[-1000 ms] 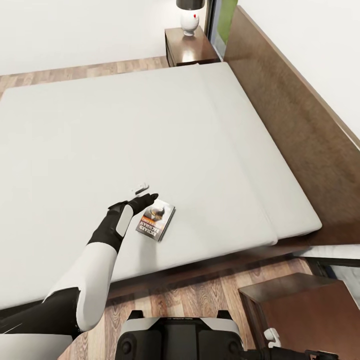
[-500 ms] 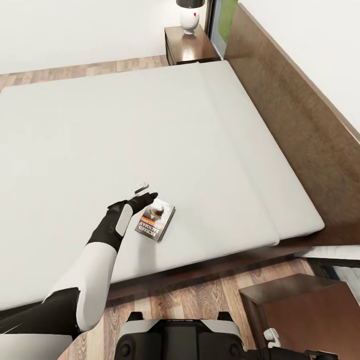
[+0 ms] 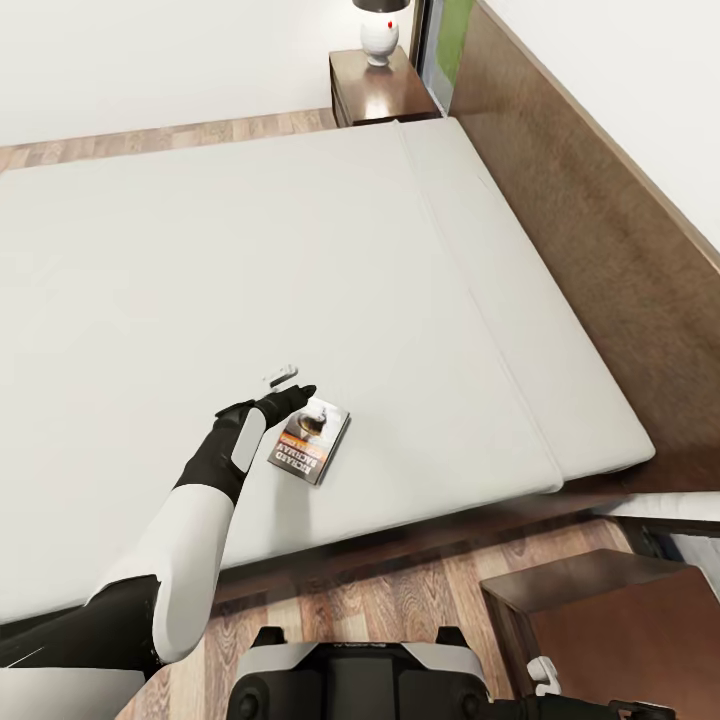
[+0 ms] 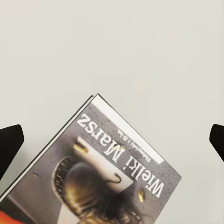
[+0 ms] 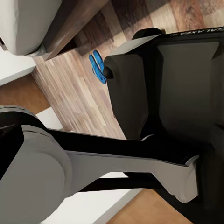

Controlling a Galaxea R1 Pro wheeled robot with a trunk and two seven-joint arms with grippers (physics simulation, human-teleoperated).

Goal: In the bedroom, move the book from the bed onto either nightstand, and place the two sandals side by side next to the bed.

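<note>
The step in hand looks to be the grasp on the book (image 3: 311, 443), and doing it well calls for bringing the left tool (image 3: 292, 392) down squarely over the paperback's near corner so one finger slips under the edge while the other presses the cover; a thin book on a soft mattress tends to slide or sink, so a slow, level closing would help.

The left tool stands wide open and holds nothing: in the left wrist view its dark fingertips (image 4: 10, 145) sit well apart at either side, with the book (image 4: 93, 172) between and below them (title "Wielki Marsz" readable).

The book lies flat on the bed (image 3: 300, 250) near its front edge, just beside the tool. The nearer nightstand (image 3: 600, 600) sits by the robot's right; another nightstand (image 3: 385, 95) is beyond the bed. I cannot tell the right tool's state. The sandals (image 5: 97, 66) lie together on the floor (image 5: 74, 88).
</note>
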